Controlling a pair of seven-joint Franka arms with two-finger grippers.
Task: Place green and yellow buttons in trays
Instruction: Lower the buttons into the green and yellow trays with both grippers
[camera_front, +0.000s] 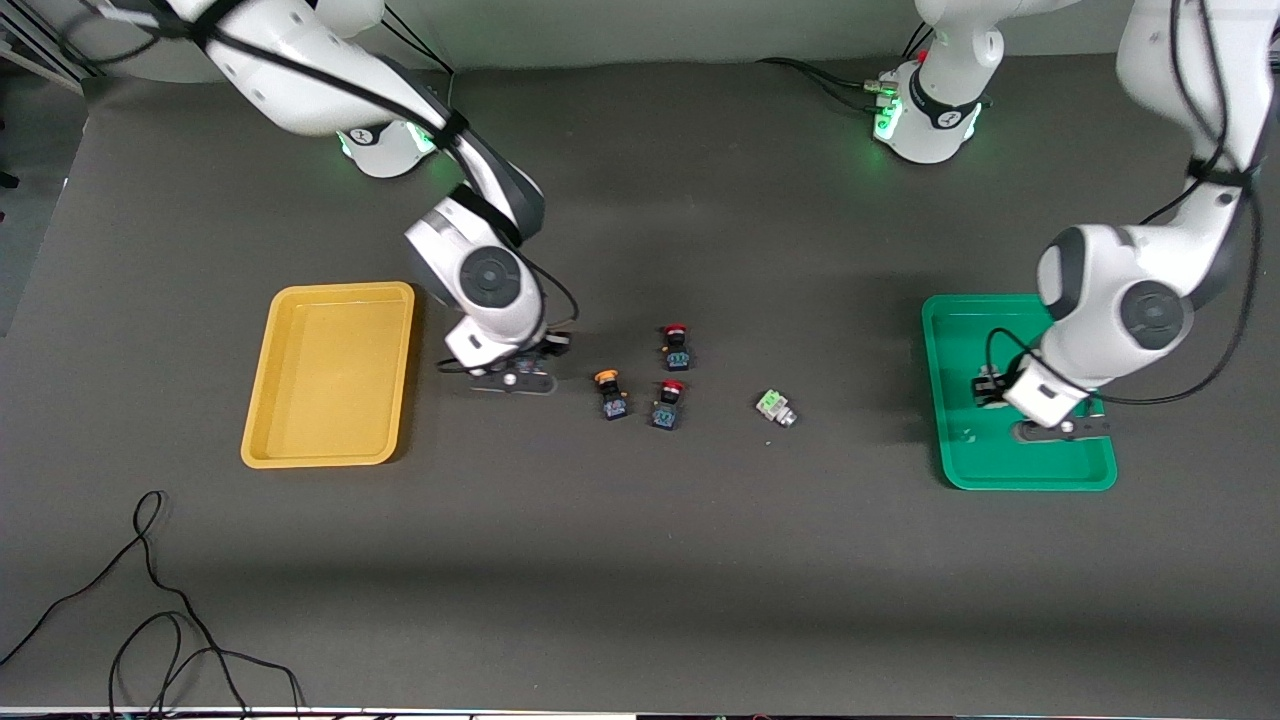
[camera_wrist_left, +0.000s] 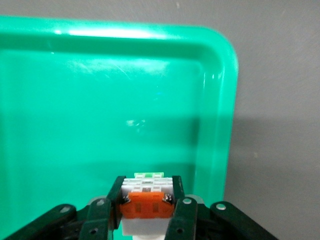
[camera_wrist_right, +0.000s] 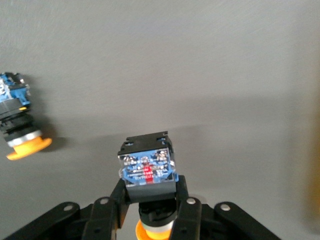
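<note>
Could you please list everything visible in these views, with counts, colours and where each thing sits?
Yellow tray: one, yellow, at the right arm's end of the table.
Green tray: one, green, at the left arm's end.
Yellow-capped buttons: two, black bodies; one on the table between the trays, one held by the right gripper.
Red-capped buttons: two, black bodies, mid-table; one farther from the front camera than the other.
Grey-white block buttons: two; one with a green face on the table toward the green tray, one with an orange-red face held by the left gripper.
Cable: one, black, near the front edge.
Right gripper: shut on its button, beside the yellow tray.
Left gripper: shut on its block, over the green tray.
</note>
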